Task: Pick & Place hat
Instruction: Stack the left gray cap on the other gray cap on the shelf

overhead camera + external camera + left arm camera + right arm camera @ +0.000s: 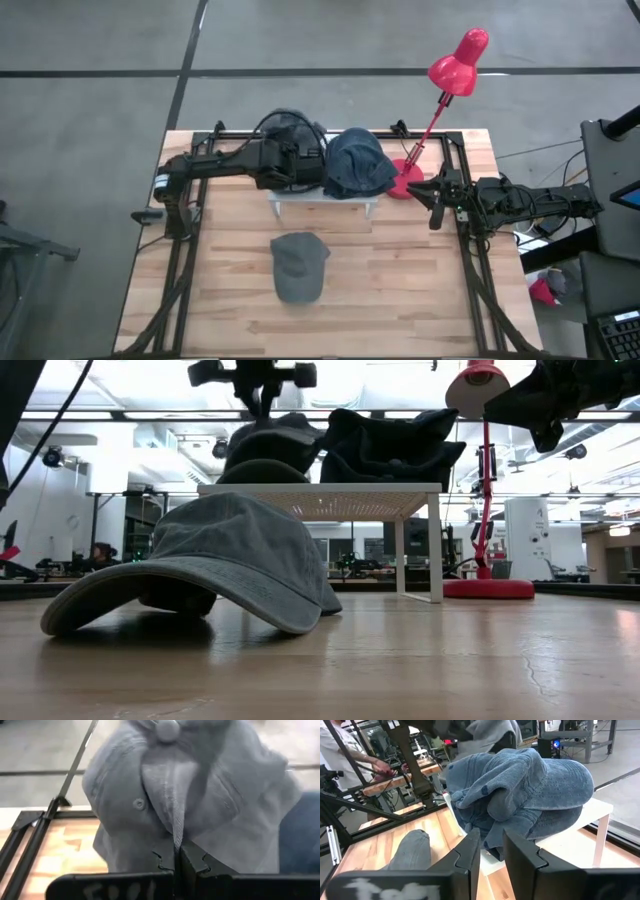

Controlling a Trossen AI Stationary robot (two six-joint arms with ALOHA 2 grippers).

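high view: left pincer (300,160) over white rack (322,203) at bench (420,290) rear, on light grey hat (288,128). blue hat (358,163) on rack beside it. grey cap (298,265) flat on bench centre. right pincer (432,200) near red lamp (457,62).
low view: grey cap in front of rack.
left wrist view: fingers (192,861) together, pinching fold of light grey hat.
right wrist view: fingers (520,854) apart, empty, facing blue hat.

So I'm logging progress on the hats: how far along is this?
One grey cap already lies on the table. The left gripper is shut on the grey hat on the white shelf. The blue hat remains there; the right gripper waits open beside it.
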